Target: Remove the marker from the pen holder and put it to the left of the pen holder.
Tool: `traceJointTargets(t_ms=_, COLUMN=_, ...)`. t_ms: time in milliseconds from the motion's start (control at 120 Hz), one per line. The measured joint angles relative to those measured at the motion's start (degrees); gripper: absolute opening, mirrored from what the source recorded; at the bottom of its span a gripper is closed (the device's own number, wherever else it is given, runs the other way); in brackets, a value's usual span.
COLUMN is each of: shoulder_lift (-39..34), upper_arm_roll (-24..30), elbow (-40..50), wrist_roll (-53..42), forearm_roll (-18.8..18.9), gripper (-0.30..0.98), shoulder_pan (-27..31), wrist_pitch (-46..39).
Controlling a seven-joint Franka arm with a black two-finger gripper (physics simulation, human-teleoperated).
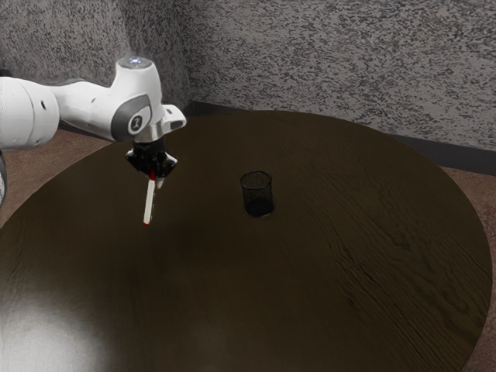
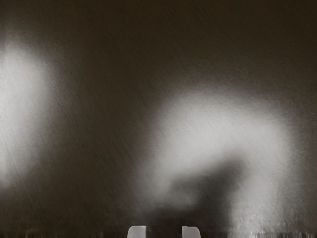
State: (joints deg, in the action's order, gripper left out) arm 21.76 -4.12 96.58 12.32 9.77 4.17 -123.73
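Exterior view shows me the black two-finger end effector [image 1: 155, 180] closed around the upper part of a slim white marker with red ends [image 1: 149, 203]. The marker hangs below it, steeply tilted, its lower end leaning a little toward the exterior view's left; whether that end touches anything I can't tell from here. Right above the end effector is the white and grey robot arm [image 1: 85, 108], reaching in from the exterior view's left. Well apart from the end effector, toward the exterior view's right, a black mesh cylindrical pen holder [image 1: 258, 195] stands upright on the round dark-brown wooden table [image 1: 310, 294]. Under the hand, the wrist view has pale glare and a dark shadow on the wood. Farthest out are the mottled grey walls [image 1: 325, 70] and the reddish-brown floor [image 1: 474, 187].
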Motion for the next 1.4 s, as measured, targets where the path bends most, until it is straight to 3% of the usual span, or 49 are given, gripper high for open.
traceJointTargets(t_ms=475, shoulder_lift=1.4, upper_arm_roll=-0.7, elbow=2.8, wrist_roll=1.9, forearm_roll=1.3, gripper=-0.06, shoulder_pan=0.1, wrist_pitch=5.0)
traceJointTargets(t_ms=792, shoulder_lift=1.1, upper_arm_roll=-0.7, elbow=3.1, wrist_roll=2.0, forearm_roll=0.1, gripper=0.24, shoulder_pan=0.0, wrist_pitch=4.3)
traceJointTargets(t_ms=892, shoulder_lift=0.3, upper_arm_roll=-0.7, elbow=2.7, wrist_roll=2.0, forearm_roll=-0.2, gripper=0.38, shoulder_pan=0.0, wrist_pitch=4.0)
traceJointTargets(t_ms=1108, shoulder_lift=-10.3, upper_arm_roll=1.0, elbow=0.1, wrist_roll=1.5, forearm_roll=-6.9, gripper=0.58, shoulder_pan=0.3, wrist_pitch=6.8)
traceJointTargets(t_ms=1233, shoulder_lift=-15.3, upper_arm_roll=-0.7, elbow=-2.0, wrist_roll=-2.1, forearm_roll=-17.5, gripper=0.62, shoulder_pan=-1.1, wrist_pitch=14.9)
traceJointTargets(t_ms=1400, shoulder_lift=-15.9, upper_arm_roll=-1.1, elbow=-4.2, wrist_roll=-6.3, forearm_roll=-21.3, gripper=0.66, shoulder_pan=-1.5, wrist_pitch=21.7)
